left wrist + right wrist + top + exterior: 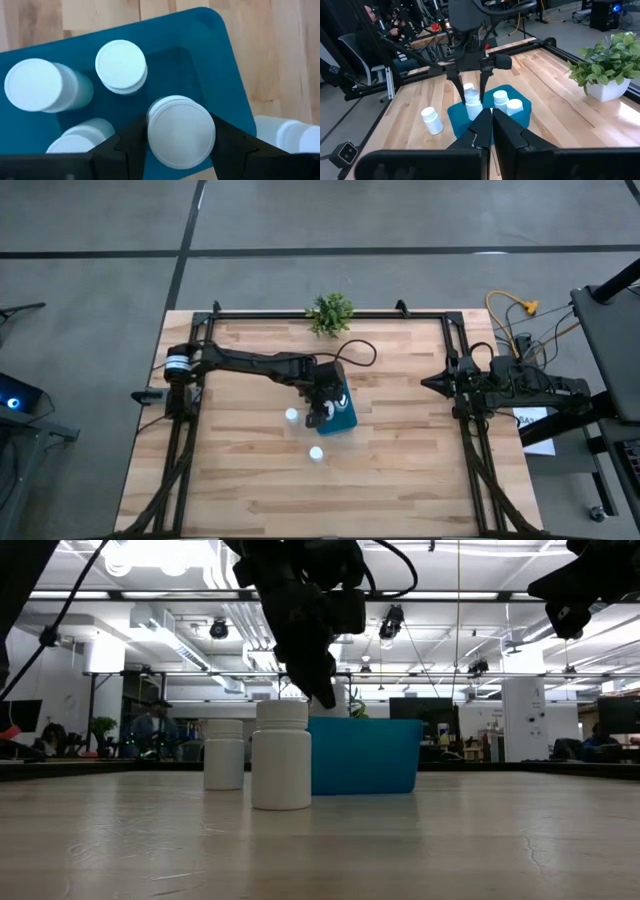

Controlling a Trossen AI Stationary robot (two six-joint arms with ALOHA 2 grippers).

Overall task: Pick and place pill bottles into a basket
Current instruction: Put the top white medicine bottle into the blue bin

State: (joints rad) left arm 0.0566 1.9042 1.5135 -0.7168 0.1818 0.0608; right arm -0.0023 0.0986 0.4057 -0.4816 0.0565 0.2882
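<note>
Basket [220, 65] at table centre already holds three pill bottles [121, 66], and I see my left gripper [180, 142] clamped on a fourth bottle [181, 131] over it, two more [316, 453] standing outside, right gripper [491, 131] pinched together.

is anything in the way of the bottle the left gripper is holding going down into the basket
Nothing visible. The left gripper holds the pill bottle over a bare patch of the basket; the bottles already inside stand off to the side.
</note>
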